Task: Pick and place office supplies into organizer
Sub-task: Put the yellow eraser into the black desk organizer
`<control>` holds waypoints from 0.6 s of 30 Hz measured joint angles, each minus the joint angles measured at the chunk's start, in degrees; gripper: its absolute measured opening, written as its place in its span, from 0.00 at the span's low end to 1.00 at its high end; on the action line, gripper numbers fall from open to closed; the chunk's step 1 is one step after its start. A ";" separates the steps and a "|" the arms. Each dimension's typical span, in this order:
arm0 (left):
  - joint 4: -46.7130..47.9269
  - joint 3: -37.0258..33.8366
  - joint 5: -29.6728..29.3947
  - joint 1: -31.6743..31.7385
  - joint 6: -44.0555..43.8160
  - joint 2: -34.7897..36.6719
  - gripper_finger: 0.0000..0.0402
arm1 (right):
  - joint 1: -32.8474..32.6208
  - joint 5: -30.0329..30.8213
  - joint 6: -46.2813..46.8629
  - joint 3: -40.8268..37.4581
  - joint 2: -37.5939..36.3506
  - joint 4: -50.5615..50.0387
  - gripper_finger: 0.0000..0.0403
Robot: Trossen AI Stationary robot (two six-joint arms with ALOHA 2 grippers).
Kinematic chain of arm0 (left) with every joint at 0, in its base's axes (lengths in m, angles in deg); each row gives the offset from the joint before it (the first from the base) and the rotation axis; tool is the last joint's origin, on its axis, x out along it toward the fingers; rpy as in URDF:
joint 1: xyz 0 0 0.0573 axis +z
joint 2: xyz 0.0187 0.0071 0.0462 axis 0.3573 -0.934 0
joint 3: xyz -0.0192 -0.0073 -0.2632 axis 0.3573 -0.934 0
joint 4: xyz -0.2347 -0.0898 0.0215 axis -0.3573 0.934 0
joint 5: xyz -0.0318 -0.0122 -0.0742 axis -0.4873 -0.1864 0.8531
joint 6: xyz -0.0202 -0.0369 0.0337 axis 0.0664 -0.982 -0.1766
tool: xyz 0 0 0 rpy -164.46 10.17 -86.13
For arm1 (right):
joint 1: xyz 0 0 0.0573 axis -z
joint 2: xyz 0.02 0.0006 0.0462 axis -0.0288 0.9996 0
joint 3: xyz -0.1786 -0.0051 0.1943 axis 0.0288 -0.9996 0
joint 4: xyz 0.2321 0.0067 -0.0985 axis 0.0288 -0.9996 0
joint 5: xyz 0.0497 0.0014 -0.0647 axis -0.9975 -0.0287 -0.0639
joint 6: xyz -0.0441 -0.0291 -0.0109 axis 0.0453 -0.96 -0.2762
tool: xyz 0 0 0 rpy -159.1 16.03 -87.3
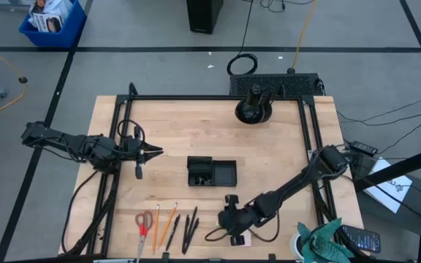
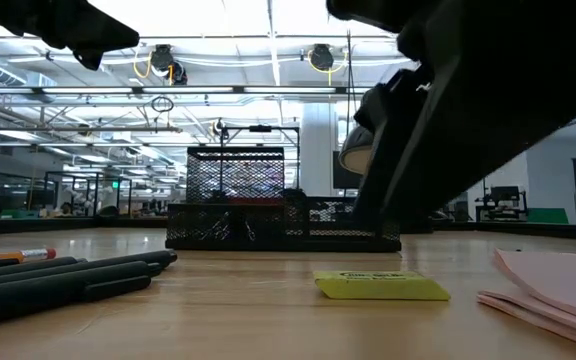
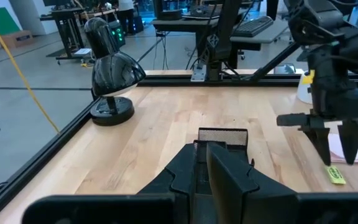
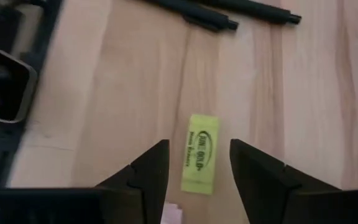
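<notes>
A small yellow-green piece [image 4: 201, 152] lies flat on the wooden table. My right gripper [image 4: 199, 144] hovers open just over it, one finger on each side, touching nothing; in the high view it is at the near middle [image 1: 226, 225]. Beside it lies the pink sticky-note pad [image 1: 240, 239]. The black mesh organizer [image 1: 212, 172] stands at the table's middle. Red-handled scissors [image 1: 143, 226], orange pencils [image 1: 163, 225] and black pens [image 1: 188, 230] lie in a row at the near edge. My left gripper [image 1: 154, 152] waits shut at the left, above the table.
A black desk lamp with a round base sits at the far edge. A teal cloth [image 1: 327, 241] and a white cup [image 1: 298, 245] are at the near right corner. A black frame [image 1: 123, 117] runs along the table's sides.
</notes>
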 joint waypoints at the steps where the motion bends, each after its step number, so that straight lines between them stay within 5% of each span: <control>1: 0.00 0.00 0.01 0.01 -0.04 0.01 0.12 | -0.03 0.12 0.11 0.60 0.54 -0.82 0.41; 18: -1.14 0.00 0.05 0.05 3.64 0.01 0.12 | -1.06 2.94 4.29 -0.44 5.29 0.08 0.41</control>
